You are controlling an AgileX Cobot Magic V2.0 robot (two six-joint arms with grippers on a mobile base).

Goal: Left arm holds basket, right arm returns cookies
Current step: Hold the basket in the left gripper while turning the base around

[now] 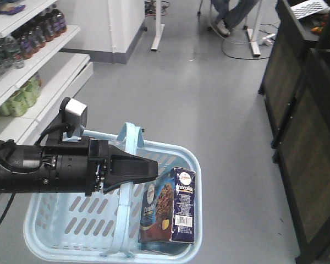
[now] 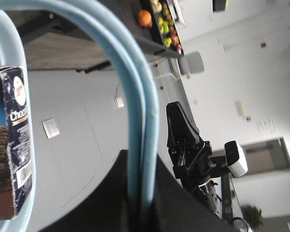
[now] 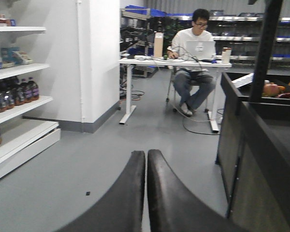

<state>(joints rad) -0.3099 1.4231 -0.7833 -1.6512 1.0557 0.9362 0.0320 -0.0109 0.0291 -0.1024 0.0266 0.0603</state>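
The light blue basket [image 1: 193, 160] hangs over the grey floor by its arched handle [image 1: 127, 144]. My left gripper [image 1: 149, 168] comes in from the left and is shut on that handle [image 2: 135, 96], which runs between the jaws of the left gripper [image 2: 141, 158]. The navy cookies box [image 1: 173, 206] stands upright inside the basket at its right side, and its edge [image 2: 12, 145] shows in the left wrist view. My right gripper [image 3: 146, 153] is shut on nothing and points across open floor. It also shows as the right gripper [image 2: 175, 110] beyond the handle, away from the basket.
White shelves [image 1: 27, 60] with bottles and green packs line the left. Dark cabinets [image 1: 308, 137] stand on the right, with fruit [image 2: 145, 17] on top. A person sits at a white desk [image 3: 183, 62] straight ahead. A white pillar [image 3: 99, 58] stands beside the shelves.
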